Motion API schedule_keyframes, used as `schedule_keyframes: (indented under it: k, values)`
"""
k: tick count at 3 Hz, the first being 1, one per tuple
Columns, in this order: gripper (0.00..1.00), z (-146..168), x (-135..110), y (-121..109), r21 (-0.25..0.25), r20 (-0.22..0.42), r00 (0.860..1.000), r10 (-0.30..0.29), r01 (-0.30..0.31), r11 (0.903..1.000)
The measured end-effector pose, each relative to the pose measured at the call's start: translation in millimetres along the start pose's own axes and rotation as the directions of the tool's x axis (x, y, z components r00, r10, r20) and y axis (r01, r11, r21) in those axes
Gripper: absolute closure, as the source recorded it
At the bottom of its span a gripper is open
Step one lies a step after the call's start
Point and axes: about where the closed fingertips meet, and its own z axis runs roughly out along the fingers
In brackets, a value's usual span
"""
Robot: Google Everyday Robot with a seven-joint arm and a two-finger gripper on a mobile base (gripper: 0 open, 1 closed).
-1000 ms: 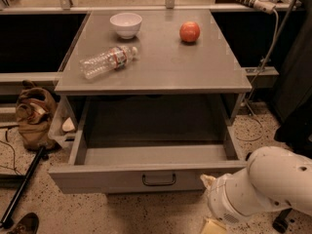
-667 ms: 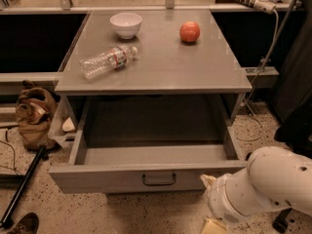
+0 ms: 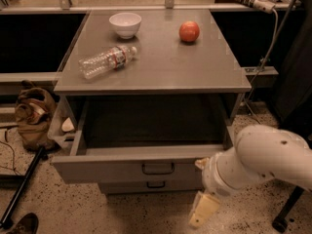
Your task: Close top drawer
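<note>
The top drawer (image 3: 122, 167) of the grey cabinet is pulled far out and is empty inside. Its flat grey front carries a small black loop handle (image 3: 158, 168) at the centre. My gripper (image 3: 201, 186) is at the lower right, at the right end of the drawer front. It is open, with one cream fingertip (image 3: 200, 164) against the front's right end and the other finger (image 3: 202, 209) lower down, below the drawer. My white arm (image 3: 265, 157) comes in from the right.
On the cabinet top (image 3: 161, 72) lie a plastic bottle (image 3: 107, 61) on its side, a white bowl (image 3: 125, 24) and a red apple (image 3: 189, 31). A lower drawer handle (image 3: 156, 184) shows beneath. A brown bag (image 3: 34, 116) and a black pole (image 3: 22, 186) are on the floor at left.
My gripper has moved in and slightly left against the drawer front. The top drawer has slid a little way in.
</note>
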Motion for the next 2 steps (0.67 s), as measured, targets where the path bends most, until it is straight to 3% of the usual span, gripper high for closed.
schedule_keyframes:
  k: [1, 2]
  values:
    - [0.0, 1.6, -16.0, -66.5, 0.028, -0.008, 1.0, -0.03, 0.03, 0.9992]
    - [0.0, 1.6, -16.0, -66.5, 0.028, -0.008, 1.0, -0.03, 0.03, 0.9992]
